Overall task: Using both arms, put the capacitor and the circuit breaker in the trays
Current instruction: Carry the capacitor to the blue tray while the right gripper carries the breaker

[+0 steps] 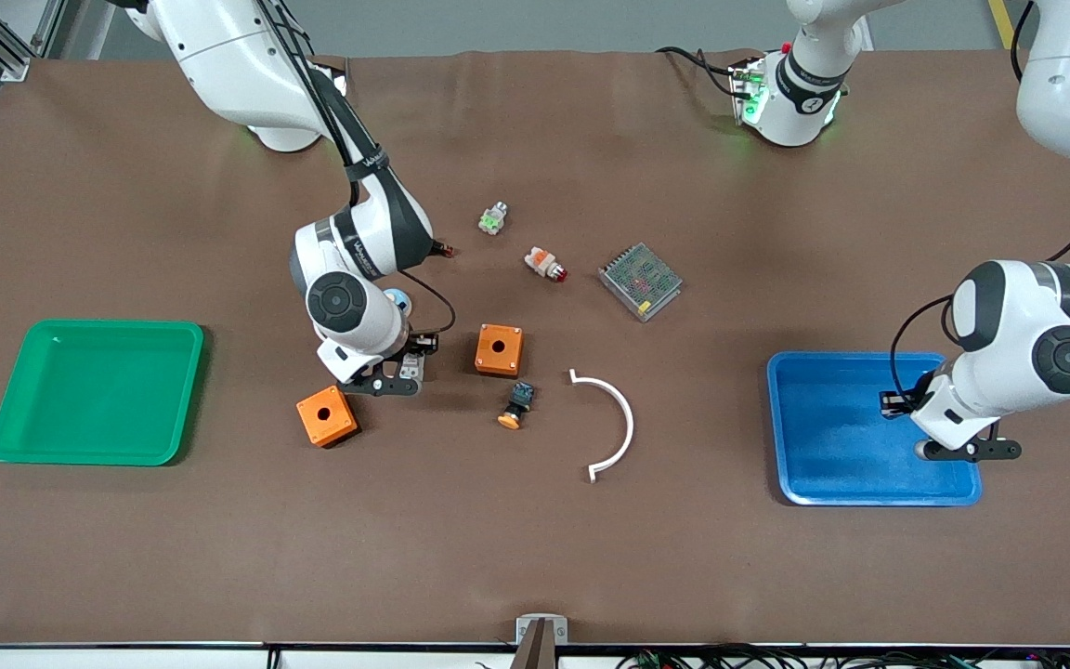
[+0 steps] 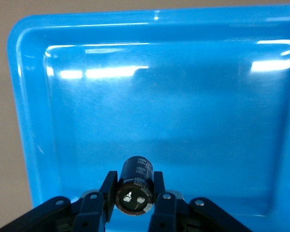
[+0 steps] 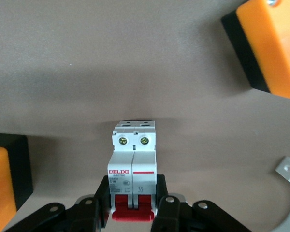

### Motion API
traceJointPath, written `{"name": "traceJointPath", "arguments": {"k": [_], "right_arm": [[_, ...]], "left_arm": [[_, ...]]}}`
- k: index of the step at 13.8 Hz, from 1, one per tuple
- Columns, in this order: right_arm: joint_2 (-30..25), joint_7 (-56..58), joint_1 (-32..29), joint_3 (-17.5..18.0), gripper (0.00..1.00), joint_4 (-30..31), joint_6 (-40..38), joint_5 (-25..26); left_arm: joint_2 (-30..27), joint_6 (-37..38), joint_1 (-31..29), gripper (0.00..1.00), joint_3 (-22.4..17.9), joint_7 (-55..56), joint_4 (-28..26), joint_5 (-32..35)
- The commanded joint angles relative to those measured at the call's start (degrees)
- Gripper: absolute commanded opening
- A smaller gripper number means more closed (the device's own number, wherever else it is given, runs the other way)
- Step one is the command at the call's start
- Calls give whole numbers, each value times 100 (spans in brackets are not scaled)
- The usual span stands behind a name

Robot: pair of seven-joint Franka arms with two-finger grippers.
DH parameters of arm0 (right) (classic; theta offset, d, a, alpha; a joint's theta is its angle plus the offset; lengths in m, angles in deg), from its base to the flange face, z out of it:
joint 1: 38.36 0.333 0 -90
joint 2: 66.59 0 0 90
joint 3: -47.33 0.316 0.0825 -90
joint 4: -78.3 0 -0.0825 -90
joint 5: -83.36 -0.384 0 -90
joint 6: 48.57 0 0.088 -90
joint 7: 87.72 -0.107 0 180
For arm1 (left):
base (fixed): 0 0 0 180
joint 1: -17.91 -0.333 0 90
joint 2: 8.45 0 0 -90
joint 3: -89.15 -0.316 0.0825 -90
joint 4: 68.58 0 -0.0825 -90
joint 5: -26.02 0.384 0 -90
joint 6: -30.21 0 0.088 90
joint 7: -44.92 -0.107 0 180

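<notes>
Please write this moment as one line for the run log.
left gripper: shut on capacitor, over blue tray | right gripper: shut on circuit breaker, between two orange boxes | green tray: nothing in it

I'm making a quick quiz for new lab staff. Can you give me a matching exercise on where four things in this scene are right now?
Things:
1. capacitor
2. circuit breaker
3. green tray
4. white curved strip

Places or states:
A. at the right arm's end of the table
B. between the left gripper's fingers, over the blue tray
C. on the table between the two trays
D. between the right gripper's fingers, amid two orange boxes

Pairs: 1-B, 2-D, 3-A, 4-C
</notes>
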Motion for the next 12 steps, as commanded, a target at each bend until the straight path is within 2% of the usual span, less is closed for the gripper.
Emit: {"name": "traceJointPath", "arguments": {"k": [1, 4, 6, 10, 11, 12], "right_arm": [[-430, 1, -228, 0, 16, -288, -783, -118], [-826, 79, -562, 0, 15, -638, -1573, -57], [-845, 184, -905, 0, 15, -1191, -2319, 75], [-906, 693, -1546, 0, 15, -1764, -3490, 382], [-967, 973, -1783, 0, 15, -1765, -3588, 453], [-976, 1342, -2037, 0, 15, -1748, -3606, 523]], "left_arm": [[154, -238, -192, 0, 63, -477, 11, 289], [338, -466, -376, 0, 63, -1021, 28, 289], [383, -511, -412, 0, 63, -1320, 54, 298], [506, -809, -622, 2, 54, -2006, 63, 298], [497, -810, -614, 18, 54, -2016, 63, 289], [497, -810, -614, 48, 63, -1990, 63, 272]]}}
